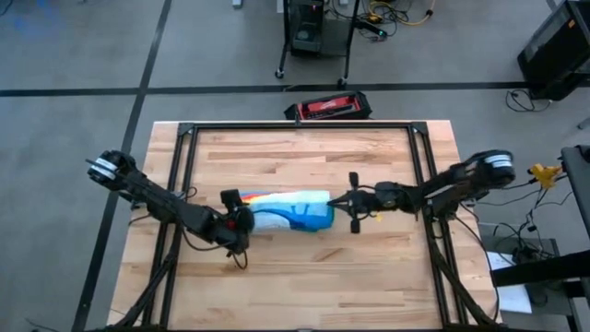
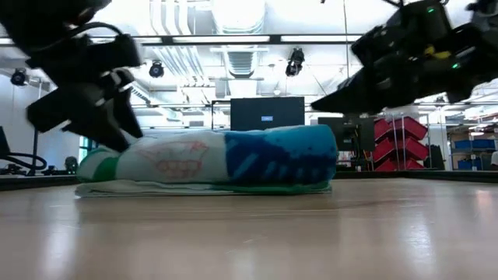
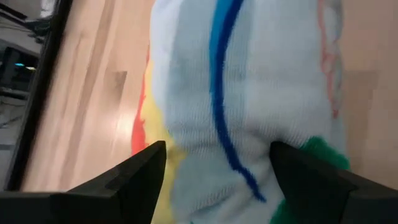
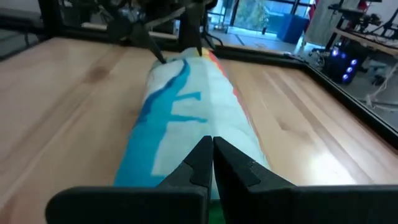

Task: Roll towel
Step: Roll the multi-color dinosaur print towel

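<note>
The soft pale towel with blue and red dinosaur print point(image 1: 290, 213) lies rolled mid-desk point(image 1: 304, 277), long axis running between the arms. The left claw point(image 1: 238, 221) straddles one end, spread wide; the right claw point(image 1: 343, 201) (pinched shut, empty) points at the other end.

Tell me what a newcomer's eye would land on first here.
The soft pale towel with blue and red dinosaur print, already a fat roll lying across the middle of the wooden table. Next, the two dark grippers bracketing it: the left gripper spread open at one end of the roll, the right gripper shut at the other end.
</note>
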